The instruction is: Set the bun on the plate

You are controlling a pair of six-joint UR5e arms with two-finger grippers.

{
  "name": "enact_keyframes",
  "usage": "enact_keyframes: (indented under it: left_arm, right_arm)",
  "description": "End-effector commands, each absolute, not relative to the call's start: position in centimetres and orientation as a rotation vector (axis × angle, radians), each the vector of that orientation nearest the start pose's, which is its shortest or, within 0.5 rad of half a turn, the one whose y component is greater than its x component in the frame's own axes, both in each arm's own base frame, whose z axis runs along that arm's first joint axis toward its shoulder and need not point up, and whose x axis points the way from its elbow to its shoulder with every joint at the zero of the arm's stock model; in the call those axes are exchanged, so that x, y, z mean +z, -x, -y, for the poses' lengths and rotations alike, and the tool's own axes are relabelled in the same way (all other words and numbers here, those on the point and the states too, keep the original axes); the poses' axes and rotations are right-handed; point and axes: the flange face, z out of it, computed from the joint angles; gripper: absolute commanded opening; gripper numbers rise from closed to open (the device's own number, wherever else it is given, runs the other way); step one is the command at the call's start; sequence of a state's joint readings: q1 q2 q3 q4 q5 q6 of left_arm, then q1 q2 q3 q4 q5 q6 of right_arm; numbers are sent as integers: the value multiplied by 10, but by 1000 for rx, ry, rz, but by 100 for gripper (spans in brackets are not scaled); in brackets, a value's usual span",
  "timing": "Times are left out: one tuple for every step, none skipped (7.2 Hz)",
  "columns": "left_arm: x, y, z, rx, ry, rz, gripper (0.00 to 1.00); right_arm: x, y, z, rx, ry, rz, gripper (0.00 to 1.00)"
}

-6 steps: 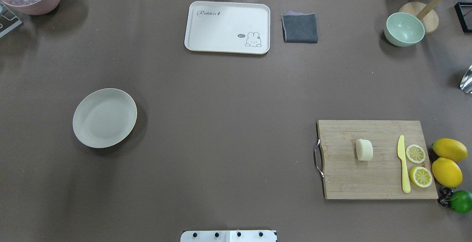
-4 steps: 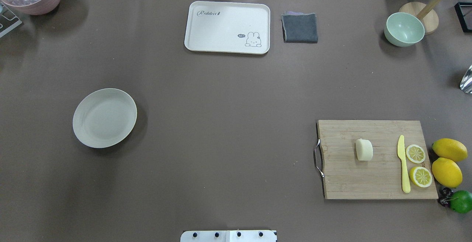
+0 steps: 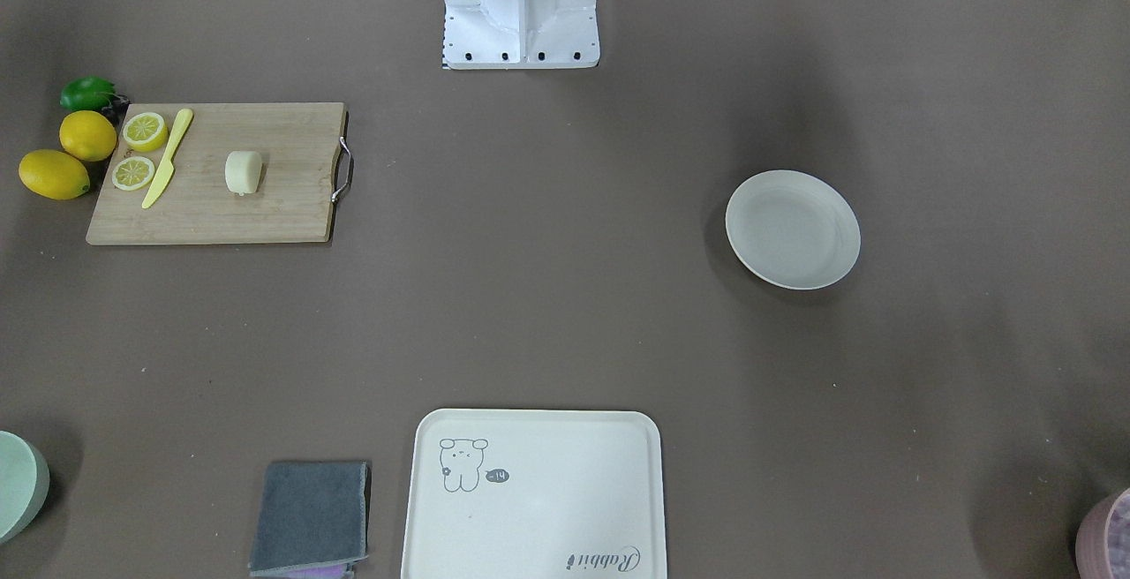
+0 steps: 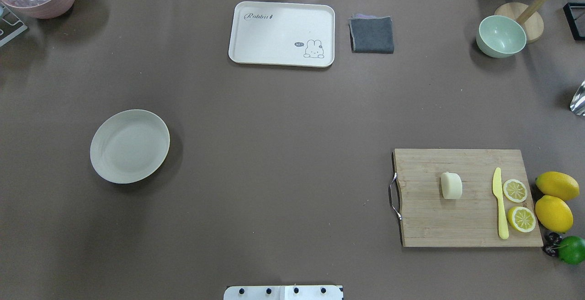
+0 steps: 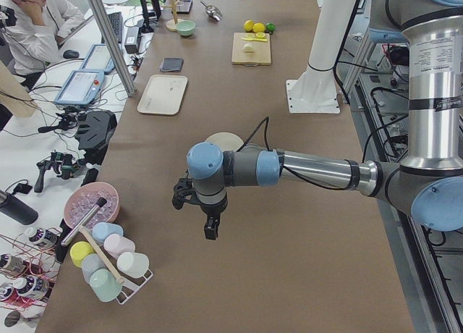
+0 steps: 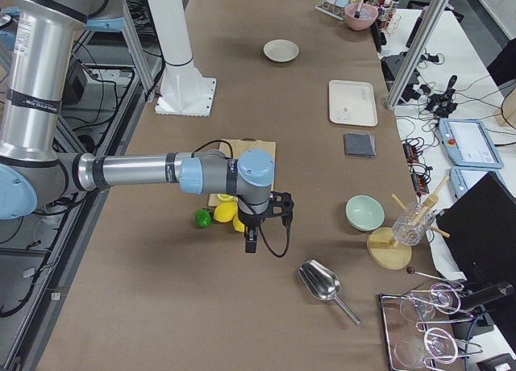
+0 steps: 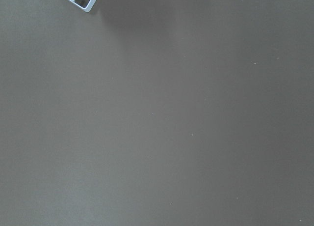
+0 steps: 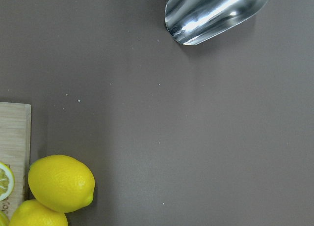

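The bun (image 4: 451,185) is a pale cream stub lying on a wooden cutting board (image 4: 434,222) at the table's right; it also shows in the front view (image 3: 244,171). The plate (image 4: 130,146), round, off-white and with nothing on it, sits far off on the left (image 3: 793,229). Neither gripper appears overhead. My left gripper (image 5: 208,228) hangs over bare table beyond the plate, near the table's left end. Past the lemons at the right end hangs my right gripper (image 6: 250,243). I cannot tell whether either is open or shut.
On the board lie a yellow knife (image 4: 500,204) and two lemon halves (image 4: 515,190); whole lemons (image 4: 554,213) and a lime (image 4: 571,249) lie beside it. At the back are a cream tray (image 4: 281,33), grey cloth (image 4: 372,34) and mint bowl (image 4: 501,36). A metal scoop (image 8: 216,12) lies right.
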State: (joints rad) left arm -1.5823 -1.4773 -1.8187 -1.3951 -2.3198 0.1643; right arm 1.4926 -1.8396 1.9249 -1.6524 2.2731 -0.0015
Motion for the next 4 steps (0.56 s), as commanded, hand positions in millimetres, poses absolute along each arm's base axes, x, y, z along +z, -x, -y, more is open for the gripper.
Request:
enact_keyframes:
  left_arm:
    - [561,71,450,168,-124,-737,98]
    - [561,71,450,168,-124,-737,98]
    - [546,70,452,181,-155,-737,98]
    - [541,70,455,189,-167,-739,98]
  right_arm:
    - [607,-39,383,-82,11,704,100]
    - [607,-39,383,-83,8,705,100]
    - [607,-39,383,-87,8,706,100]
    - [605,-39,383,-89,3,706,100]
